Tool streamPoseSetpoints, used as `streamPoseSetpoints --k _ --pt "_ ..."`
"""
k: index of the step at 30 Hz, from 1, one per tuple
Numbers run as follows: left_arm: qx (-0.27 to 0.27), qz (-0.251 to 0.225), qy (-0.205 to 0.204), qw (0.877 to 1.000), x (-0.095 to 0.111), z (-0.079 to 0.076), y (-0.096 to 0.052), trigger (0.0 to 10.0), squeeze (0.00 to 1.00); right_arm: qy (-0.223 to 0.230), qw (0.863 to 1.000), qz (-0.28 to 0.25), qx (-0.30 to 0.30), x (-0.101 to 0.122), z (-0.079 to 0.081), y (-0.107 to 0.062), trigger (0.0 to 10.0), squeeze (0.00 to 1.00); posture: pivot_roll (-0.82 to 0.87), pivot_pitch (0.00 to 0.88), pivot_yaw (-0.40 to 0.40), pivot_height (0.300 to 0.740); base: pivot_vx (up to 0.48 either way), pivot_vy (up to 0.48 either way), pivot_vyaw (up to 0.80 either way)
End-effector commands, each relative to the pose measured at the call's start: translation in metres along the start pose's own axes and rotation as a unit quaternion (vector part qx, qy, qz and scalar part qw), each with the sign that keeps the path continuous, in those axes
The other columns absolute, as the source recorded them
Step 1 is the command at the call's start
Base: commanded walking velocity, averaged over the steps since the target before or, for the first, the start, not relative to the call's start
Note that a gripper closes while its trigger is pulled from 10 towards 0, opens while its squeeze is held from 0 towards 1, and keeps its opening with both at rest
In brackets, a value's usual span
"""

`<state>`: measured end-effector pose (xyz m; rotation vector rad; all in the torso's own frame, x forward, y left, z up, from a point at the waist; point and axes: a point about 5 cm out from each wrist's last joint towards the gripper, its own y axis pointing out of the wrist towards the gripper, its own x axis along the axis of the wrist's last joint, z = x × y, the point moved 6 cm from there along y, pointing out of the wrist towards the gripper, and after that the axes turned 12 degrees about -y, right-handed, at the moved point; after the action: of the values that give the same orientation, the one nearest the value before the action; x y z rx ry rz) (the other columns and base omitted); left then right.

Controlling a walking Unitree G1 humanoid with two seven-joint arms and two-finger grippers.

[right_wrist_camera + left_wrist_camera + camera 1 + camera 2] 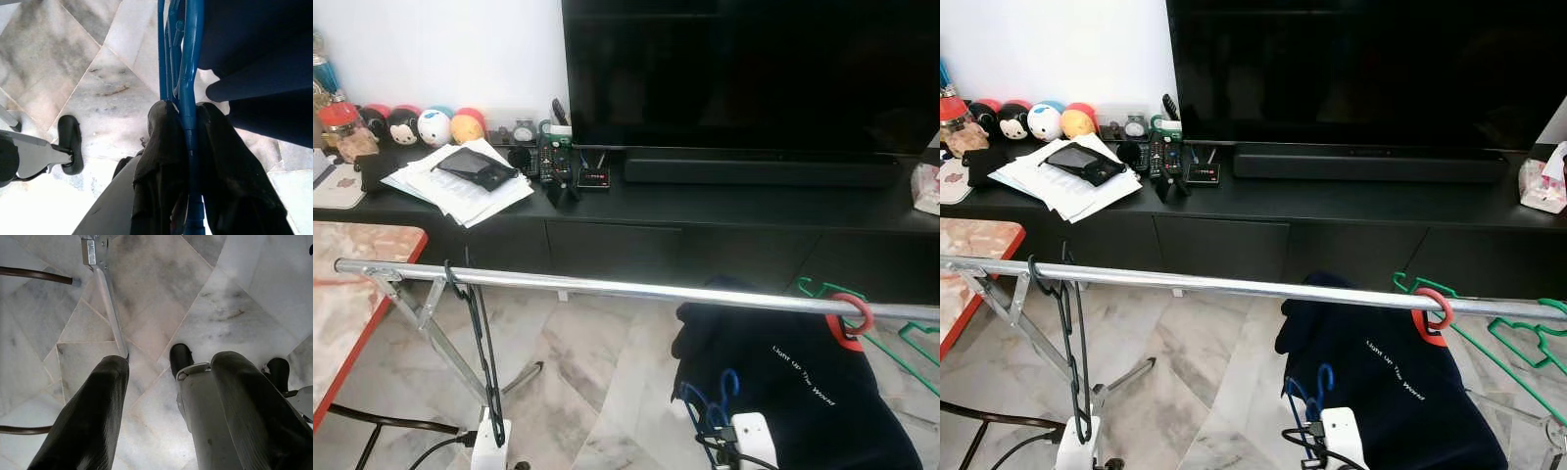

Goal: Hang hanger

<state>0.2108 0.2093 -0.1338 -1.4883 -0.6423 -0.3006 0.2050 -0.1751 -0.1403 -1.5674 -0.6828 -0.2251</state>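
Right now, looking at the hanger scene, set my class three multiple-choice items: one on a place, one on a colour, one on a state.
1. Where does the dark shirt hang?
A. On the silver rail
B. On the TV stand
C. On the floor

2. What colour is the hanger in the right tool?
A. Green
B. Red
C. Blue

3. How is the left tool?
A. Shut on a hanger
B. Open, holding nothing
C. Shut on the rail

Answers:
1 A, its red hanger hooks over the silver rail.
2 C, the right tool clamps a blue hanger.
3 B, the left tool has its fingers spread above bare floor.
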Motion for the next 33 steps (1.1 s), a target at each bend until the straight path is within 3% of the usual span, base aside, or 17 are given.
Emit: streamPoseSetpoints --k 1,8,19,21,27,33 --pt "0.004 0.013 -0.001 1.0 -0.008 0.003 -0.001 10.0 0.0 0.001 1.0 -0.001 0.0 0.003 0.002 0.001 10.0 0.0 -0.06 0.0 -0.03 0.74 0.0 0.0 0.0" --pt "0.0 0.011 0.0 1.0 -0.008 0.001 -0.001 10.0 0.0 0.01 1.0 -0.01 -0.006 0.02 0.008 0.004 10.0 0.0 -0.05 0.0 -0.029 0.74 0.0 0.0 0.0" --pt "0.005 0.018 0.013 1.0 -0.01 0.003 -0.001 10.0 0.0 -0.002 0.999 -0.011 -0.035 0.021 -0.02 0.002 10.0 0.0 -0.05 0.007 -0.032 0.74 0.0 0.0 0.0" --pt "0.011 0.018 0.01 1.0 -0.011 0.005 -0.001 10.0 0.0 -0.014 0.999 -0.01 -0.048 0.015 -0.042 -0.002 10.0 0.0 -0.05 0.01 -0.034 0.74 0.0 0.0 0.0" --pt "0.012 0.019 0.008 1.0 -0.013 0.005 -0.002 10.0 0.0 -0.006 0.998 0.001 -0.058 -0.007 -0.068 -0.011 10.0 0.0 -0.06 0.012 -0.036 0.74 0.0 0.0 0.0" --pt "0.012 0.018 0.006 1.0 -0.012 0.004 -0.002 10.0 0.0 -0.007 0.999 0.009 -0.054 -0.017 -0.067 -0.013 10.0 0.0 -0.06 0.016 -0.036 0.74 0.0 0.0 0.0"
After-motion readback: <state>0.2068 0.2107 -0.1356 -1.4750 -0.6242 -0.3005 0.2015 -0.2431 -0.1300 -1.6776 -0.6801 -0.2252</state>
